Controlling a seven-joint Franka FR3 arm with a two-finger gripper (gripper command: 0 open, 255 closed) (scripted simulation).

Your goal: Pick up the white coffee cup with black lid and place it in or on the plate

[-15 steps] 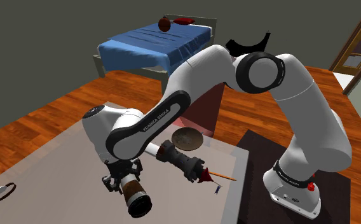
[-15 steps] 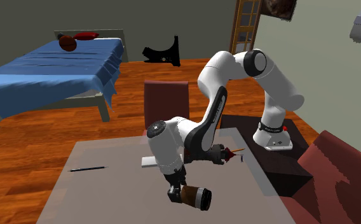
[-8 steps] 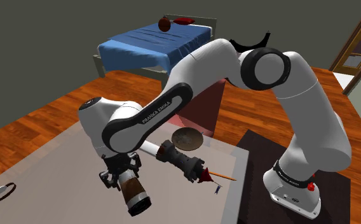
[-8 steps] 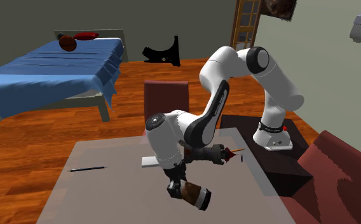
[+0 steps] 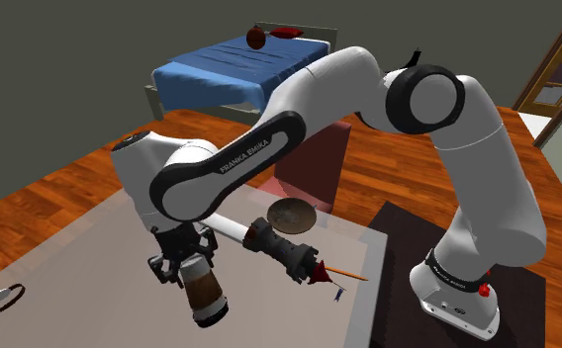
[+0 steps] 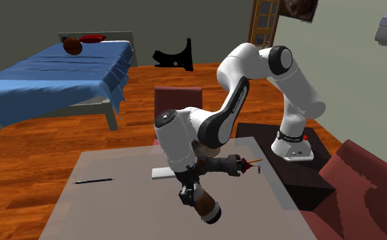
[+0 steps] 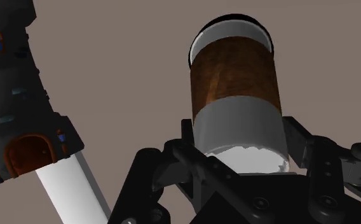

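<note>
My gripper (image 5: 183, 261) is shut on the coffee cup (image 5: 203, 293), which has a white body, a brown sleeve and a black lid. It hangs tilted above the grey table (image 5: 61, 247), lid end pointing down. In the wrist view the fingers (image 7: 187, 145) clasp the white bottom end of the cup (image 7: 236, 95), and the lid rim points away from the hand. In the second exterior view the cup (image 6: 205, 204) hangs below the gripper (image 6: 191, 191). The dark round plate (image 5: 292, 214) lies on the table toward the shoulder view's right of the cup, near the far edge.
A dark toy tower (image 5: 287, 253) with a white shaft (image 5: 227, 229) and red tip lies between cup and plate. A small ring (image 5: 3, 297) rests at the shoulder view's left. A dark pen (image 6: 93, 181) lies on the table. A dark red chair (image 5: 314, 163) and a blue bed (image 5: 239, 69) stand behind.
The hand has moved up and toward the shoulder view's left with the cup in it. The cup has swung from nearly lying flat to a steeper, lid-down tilt.
</note>
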